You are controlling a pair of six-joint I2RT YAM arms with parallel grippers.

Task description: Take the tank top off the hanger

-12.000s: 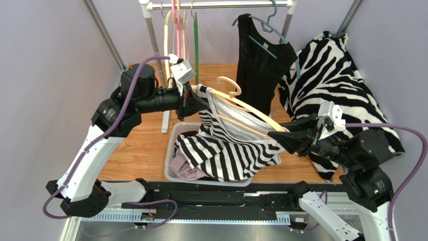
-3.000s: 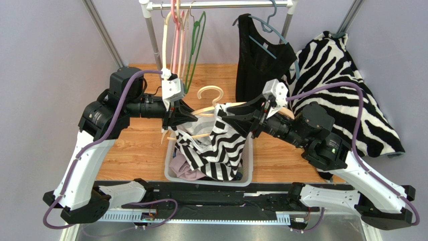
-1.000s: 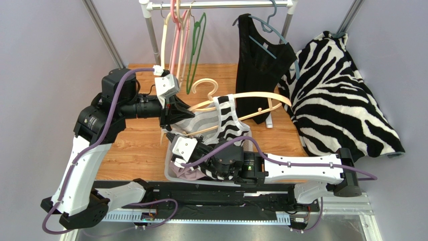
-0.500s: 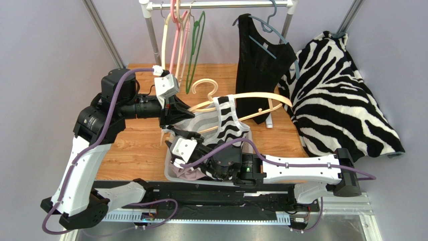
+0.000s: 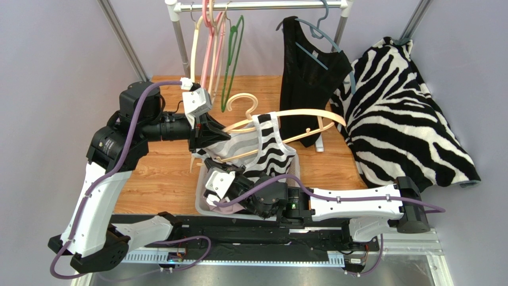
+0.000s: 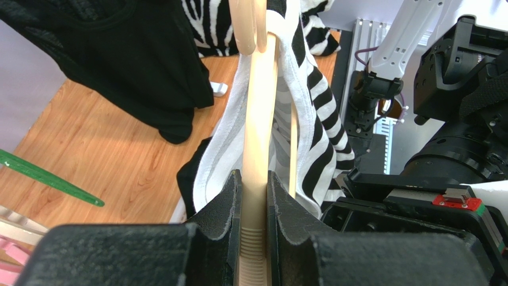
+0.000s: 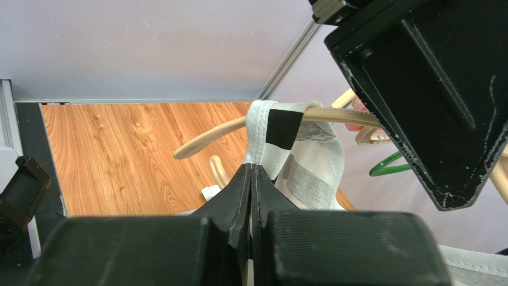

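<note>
The black-and-white striped tank top (image 5: 271, 152) hangs by one strap from a cream wooden hanger (image 5: 310, 113) above the basket. My left gripper (image 5: 223, 136) is shut on the hanger's left arm; in the left wrist view the hanger (image 6: 259, 119) runs straight out from between the left gripper's (image 6: 254, 179) pads, with the tank top (image 6: 310, 119) draped over it. My right gripper (image 5: 241, 176) sits up beside the garment. In the right wrist view the white strap (image 7: 271, 131) drops from the hanger (image 7: 208, 138) beyond the tips of the right gripper (image 7: 251, 170), which is shut.
A white basket (image 5: 201, 189) with a pink garment (image 5: 217, 205) sits under the tank top. A black top (image 5: 307, 71) hangs on the rail (image 5: 262, 6) beside several coloured hangers (image 5: 208, 47). A zebra-print cloth (image 5: 399, 113) lies at the right.
My right gripper shut, its wrist moving down and far to the left. The left arm has moved a little to the left and the hanger has swung round.
</note>
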